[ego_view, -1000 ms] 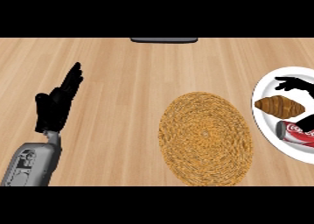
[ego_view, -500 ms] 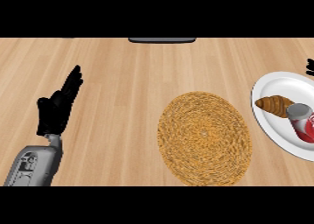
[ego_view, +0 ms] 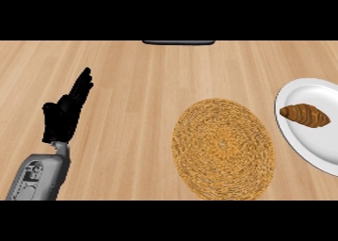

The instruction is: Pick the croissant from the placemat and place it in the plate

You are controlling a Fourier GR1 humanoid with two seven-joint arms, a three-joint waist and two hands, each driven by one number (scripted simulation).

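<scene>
You see the croissant [ego_view: 305,115] lying on the white plate [ego_view: 317,150], in the plate's upper half and just inside its left rim. It lies slantwise, its left end higher in the view than its right end. The plate sits to the right of the woven round placemat [ego_view: 223,148], close beside it but with a strip of bare wood between the two, and the view's right edge cuts off part of the plate. The placemat itself has nothing on it.

Well to the left of the placemat you find the left hand [ego_view: 66,113], black, at the end of its grey forearm [ego_view: 39,176], which rises from the lower edge of the view. The hand's fingers [ego_view: 82,84] are straight and held close together, pointing up and slightly rightward across the wooden counter [ego_view: 143,84]; they curl round nothing and touch neither the placemat nor the plate. The hand is resting there, apart from every object.

The right hand does not show anywhere in your view.

Above the placemat, at the counter's far edge, you can make out a flat dark object [ego_view: 179,42]; what it is cannot be told
</scene>
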